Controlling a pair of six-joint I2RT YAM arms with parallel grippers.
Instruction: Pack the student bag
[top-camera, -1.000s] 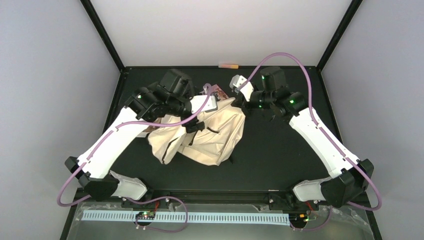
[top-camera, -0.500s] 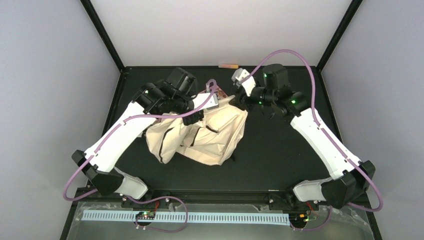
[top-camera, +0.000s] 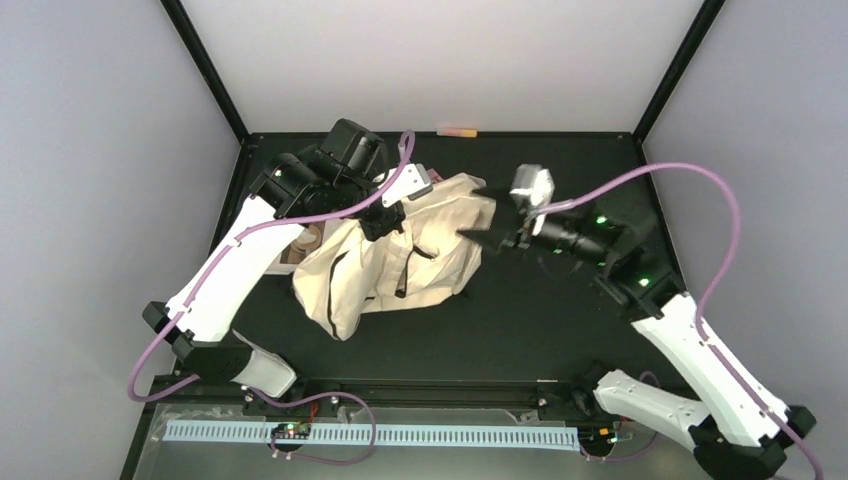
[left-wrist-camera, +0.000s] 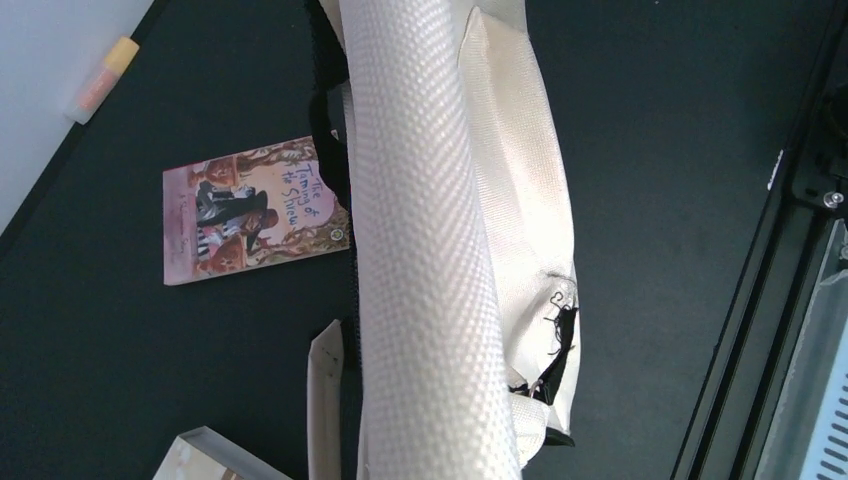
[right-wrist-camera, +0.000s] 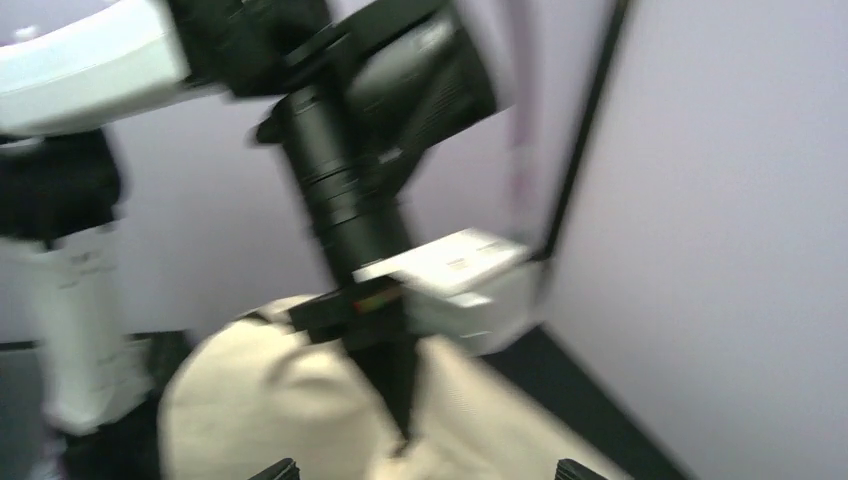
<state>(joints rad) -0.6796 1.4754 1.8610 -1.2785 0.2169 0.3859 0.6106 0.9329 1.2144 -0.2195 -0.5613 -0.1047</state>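
We see the left gripper (top-camera: 385, 217), wrist bent down, pinching the student bag (top-camera: 350, 280) at twelve o'clock. The right gripper (top-camera: 471, 213) points level at two o'clock, spread wide.

The student bag (left-wrist-camera: 430, 250) is coarse-woven cream cloth, the table (left-wrist-camera: 660, 150) matt black, the book (left-wrist-camera: 250, 208) paper-covered.

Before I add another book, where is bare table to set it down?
Bare: the table near-right, between student bag and right arm. Crowded: left of the bag, around the Taming of the Shrew paperback and left arm.
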